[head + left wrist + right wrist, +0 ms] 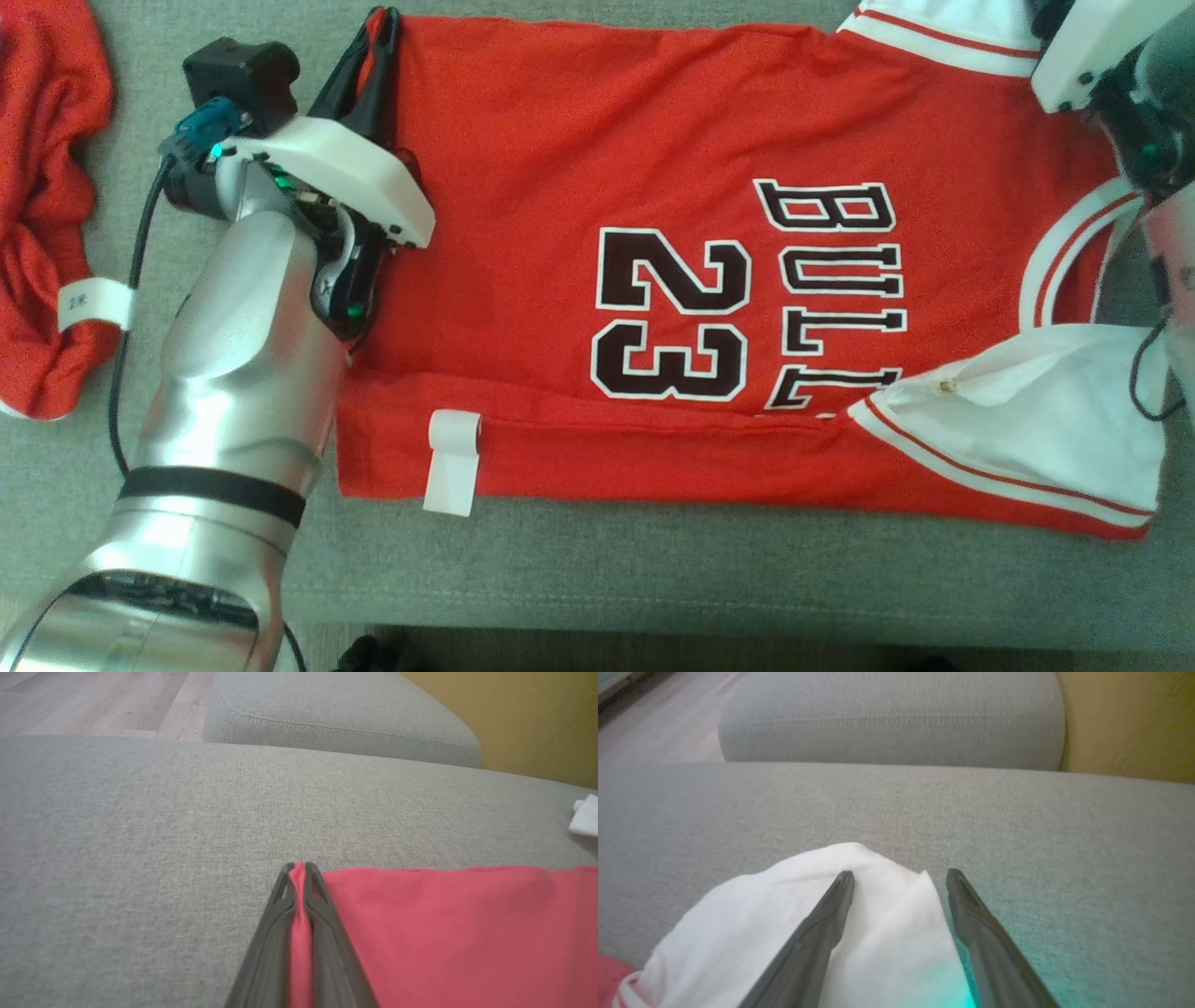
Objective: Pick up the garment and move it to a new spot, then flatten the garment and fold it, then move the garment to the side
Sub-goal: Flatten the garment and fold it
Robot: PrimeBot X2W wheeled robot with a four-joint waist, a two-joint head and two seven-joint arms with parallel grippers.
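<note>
- The red garment lies spread flat across the grey cushion, printed side up. Its hem is to the left and its neck to the right, and the number 23 sits mid-cloth.
- Its near white sleeve is turned in over the end of the lettering. A white tag hangs off the near edge, towards the left.
- The left gripper is at the far-left corner of the hem. Its two dark fingers are pressed together on a pinch of red fabric — the left wrist view shows the cloth squeezed between them.
- The right gripper hangs spread wide at the far-right end and holds nothing. One finger is over the far white sleeve and the other over bare cushion.
- Off to the left, well apart, a second red cloth lies crumpled.
</note>
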